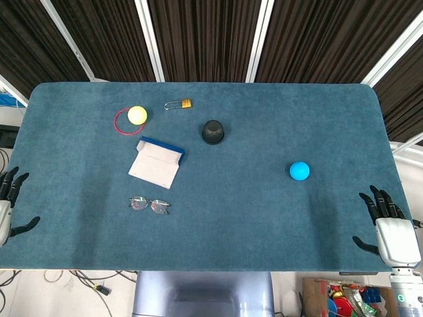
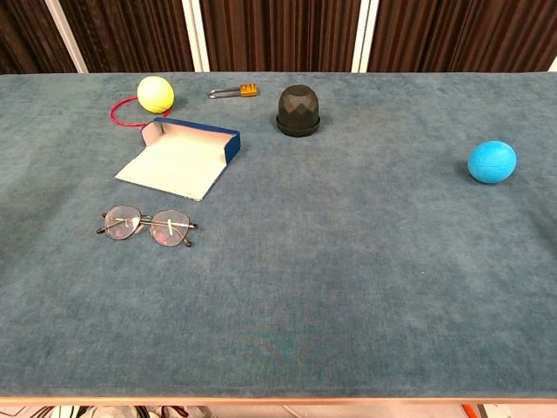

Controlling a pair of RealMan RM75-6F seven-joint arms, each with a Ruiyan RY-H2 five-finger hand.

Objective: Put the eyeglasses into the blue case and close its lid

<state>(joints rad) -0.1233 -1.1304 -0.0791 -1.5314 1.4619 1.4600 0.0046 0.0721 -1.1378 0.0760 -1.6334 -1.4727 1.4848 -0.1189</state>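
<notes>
Hands: left hand (image 1: 9, 205) and right hand (image 1: 390, 228) rest at the near table corners, fingers spread, holding nothing.
Glasses: eyeglasses (image 2: 146, 225) lie near-left on the table (image 2: 348, 287), just in front of the case.
Case: blue case (image 2: 181, 157) lies open behind them.
Advice: the left hand is closer; pinch the bridge, not a lens.

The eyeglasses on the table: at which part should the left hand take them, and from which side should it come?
Probably at the bridge of the eyeglasses, coming from above. They rest flat on the table, so a pinch with the fingers there avoids the lenses. The left hand is open at the table's edge, nearer than the right hand.
</notes>
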